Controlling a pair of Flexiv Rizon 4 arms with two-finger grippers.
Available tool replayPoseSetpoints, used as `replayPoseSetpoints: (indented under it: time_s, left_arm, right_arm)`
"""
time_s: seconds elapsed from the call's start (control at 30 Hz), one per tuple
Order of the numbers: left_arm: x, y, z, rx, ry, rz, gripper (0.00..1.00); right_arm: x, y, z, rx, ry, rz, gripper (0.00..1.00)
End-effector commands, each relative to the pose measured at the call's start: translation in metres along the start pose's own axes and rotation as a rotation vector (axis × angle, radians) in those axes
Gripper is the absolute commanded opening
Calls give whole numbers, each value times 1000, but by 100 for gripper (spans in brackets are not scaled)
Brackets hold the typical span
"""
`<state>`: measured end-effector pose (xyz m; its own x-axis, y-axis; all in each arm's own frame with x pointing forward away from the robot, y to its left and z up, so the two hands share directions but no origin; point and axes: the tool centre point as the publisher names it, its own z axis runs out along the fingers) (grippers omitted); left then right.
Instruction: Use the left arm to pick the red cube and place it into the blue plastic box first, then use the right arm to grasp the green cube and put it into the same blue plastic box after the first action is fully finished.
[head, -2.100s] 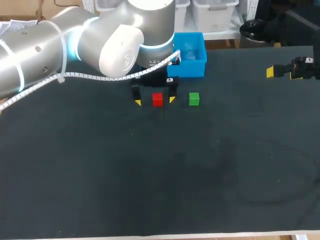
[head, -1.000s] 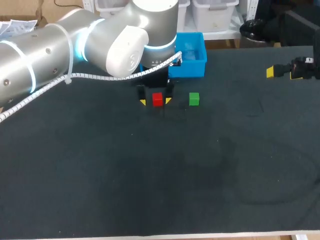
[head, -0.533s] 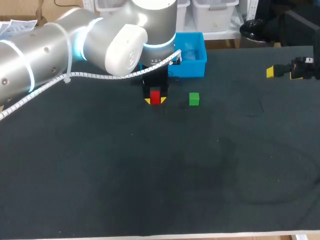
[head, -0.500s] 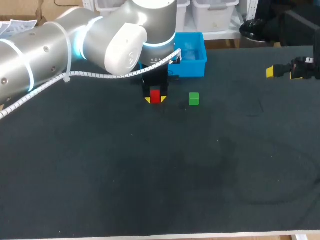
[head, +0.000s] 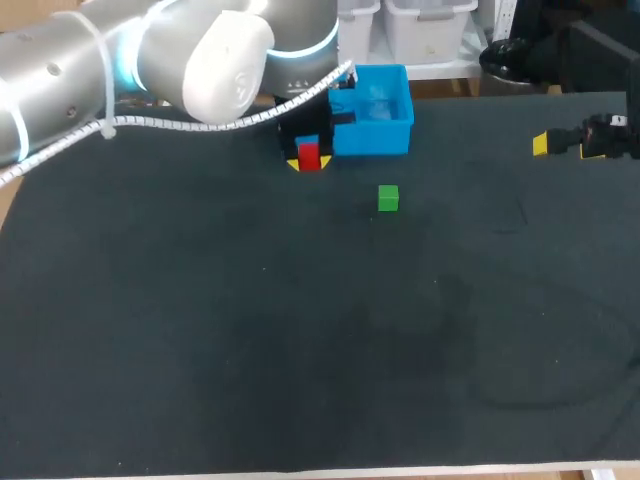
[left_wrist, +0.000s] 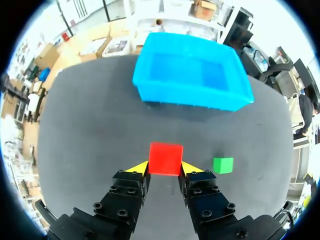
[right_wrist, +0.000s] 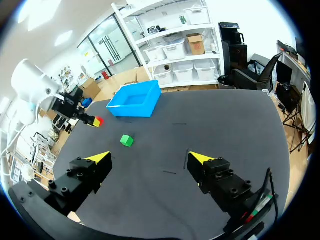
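Two cubes show in the head view. The red cube (head: 309, 156), pinched in the left jaws, sits upper middle, just in front of the left part of the blue plastic box (head: 372, 112). The green cube (head: 388, 198) lies below the box, apart from both. The right jaws sit at the right edge, well apart across the counter (head: 300, 350).

Left wrist view: both yellow tips press the red cube (left_wrist: 165, 158); the box (left_wrist: 192, 77) is ahead, the green cube (left_wrist: 223, 165) off beside.

Right wrist view: jaws spread wide, the green cube (right_wrist: 127, 141) far ahead.

Half a second ago the red cube was level with the green one; it has since moved up-frame toward the box.
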<state>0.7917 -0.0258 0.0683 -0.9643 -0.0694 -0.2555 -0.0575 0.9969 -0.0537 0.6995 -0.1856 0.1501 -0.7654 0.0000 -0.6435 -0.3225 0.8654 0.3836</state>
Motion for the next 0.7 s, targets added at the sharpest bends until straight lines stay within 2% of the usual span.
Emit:
replayPoseSetpoints:
  time_s: [0.03, 0.43, 0.7]
  left_arm:
    - [0, 3, -13, 22, -19, 4, 0]
    - [-29, -8, -29, 77, -72, 3, 0]
    - [-61, -16, -35, 93, -114, -1, 0]
  right_arm:
    - [0, 0, 0, 1, 0, 0, 100]
    - [0, 0, 0, 1, 0, 0, 100]
    - [0, 0, 0, 1, 0, 0, 100]
